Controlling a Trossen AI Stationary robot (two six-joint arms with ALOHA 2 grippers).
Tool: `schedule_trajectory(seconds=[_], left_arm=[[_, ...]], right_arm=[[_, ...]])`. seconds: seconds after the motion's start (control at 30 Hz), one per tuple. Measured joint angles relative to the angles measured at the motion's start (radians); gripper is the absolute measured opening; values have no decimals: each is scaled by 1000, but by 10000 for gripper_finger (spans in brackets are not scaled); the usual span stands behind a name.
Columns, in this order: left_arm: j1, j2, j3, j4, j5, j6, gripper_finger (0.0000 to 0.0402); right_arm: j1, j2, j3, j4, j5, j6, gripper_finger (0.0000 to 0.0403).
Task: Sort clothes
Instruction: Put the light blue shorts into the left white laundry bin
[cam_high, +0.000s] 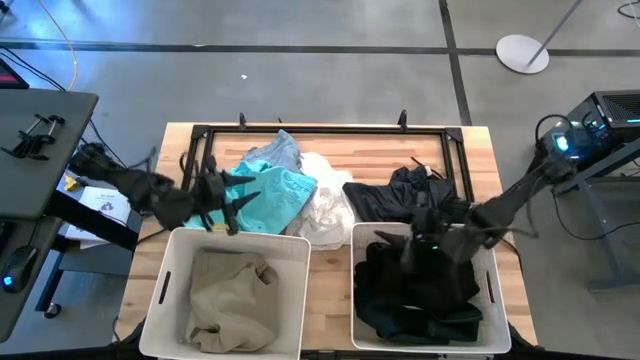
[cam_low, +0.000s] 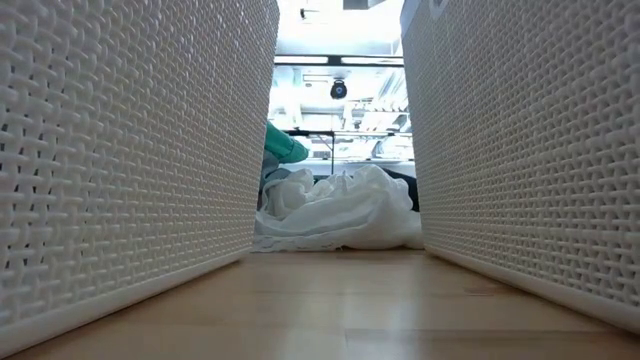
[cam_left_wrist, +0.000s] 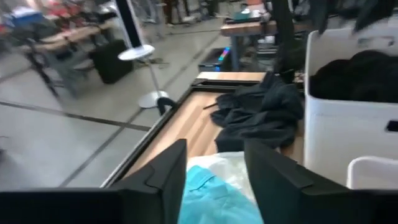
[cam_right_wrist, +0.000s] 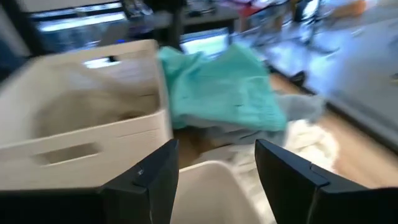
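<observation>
A: The overhead picture is evenly lit, with only soft shadows beside the two white rectangular plastic baskets (cam_high: 225, 290). A small blue-white glow marks the dark equipment box (cam_high: 600, 125) at centre right.

B: Both wrist pictures are smeared with motion blur. In the table-level picture, bright ceiling lights wash out the upper centre, and the near woven basket walls (cam_low: 130, 150) look soft.

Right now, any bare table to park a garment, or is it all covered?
Bare wood shows along the table's far right edge, beyond the black clothes, and in the lane between the two white baskets, up to the white garment. The middle is crowded: teal garment, pale blue-grey one, white and black piles.
</observation>
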Motion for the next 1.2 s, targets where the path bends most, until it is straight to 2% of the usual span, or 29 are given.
schedule_trajectory(seconds=[0.1, 0.17, 0.27, 0.4, 0.57, 0.8, 1.03, 1.2], left_arm=[[116, 9, 106, -147, 149, -42, 209], [190, 19, 166, -265, 232, -84, 236], [295, 27, 213, -393, 325, -140, 269], [430, 32, 187, -462, 488, -171, 296], [566, 48, 105, -453, 599, -118, 300], [710, 120, 0, -407, 689, -30, 301], [800, 242, -89, -328, 975, 42, 296], [811, 345, -132, -317, 982, 90, 269]], right_arm=[[-54, 50, -73, 148, 74, -63, 199], [-92, 73, -102, 229, 79, -84, 199], [-138, 93, -128, 291, 36, -84, 199], [-182, 103, -136, 304, -44, -46, 199], [-203, 106, -136, 310, -112, -31, 199], [-204, 106, -136, 311, -115, -24, 199], [-204, 105, -136, 310, -117, -26, 199], [-204, 105, -136, 310, -117, -26, 199]])
